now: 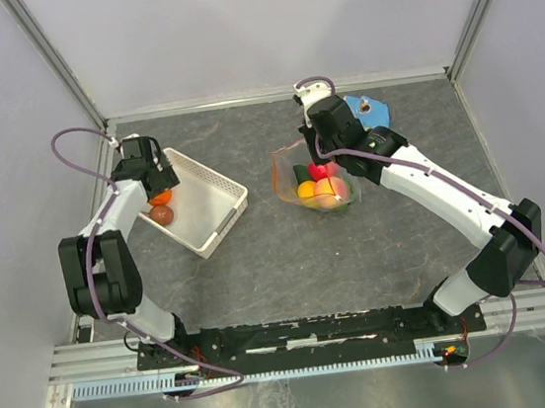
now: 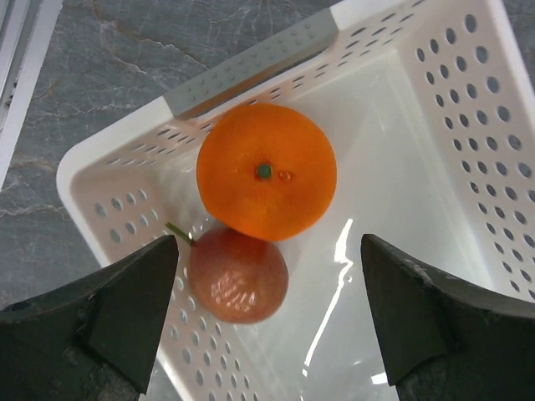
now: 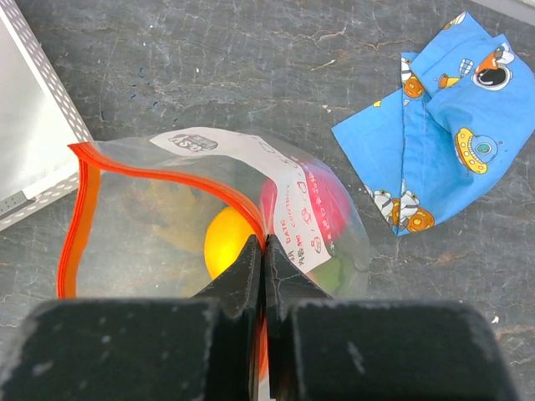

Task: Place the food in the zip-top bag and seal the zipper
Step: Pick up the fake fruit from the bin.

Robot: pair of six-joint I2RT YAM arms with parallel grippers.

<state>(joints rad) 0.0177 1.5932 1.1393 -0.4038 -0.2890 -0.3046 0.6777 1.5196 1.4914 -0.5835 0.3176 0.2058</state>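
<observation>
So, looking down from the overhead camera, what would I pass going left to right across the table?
White basket holding two loose fruits → zip-top bag with bagged fruits inside → blue packet.

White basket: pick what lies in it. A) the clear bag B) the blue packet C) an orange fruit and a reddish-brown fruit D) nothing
C: the left wrist view shows an orange fruit and a reddish-brown fruit touching in a corner of the white basket.
</observation>
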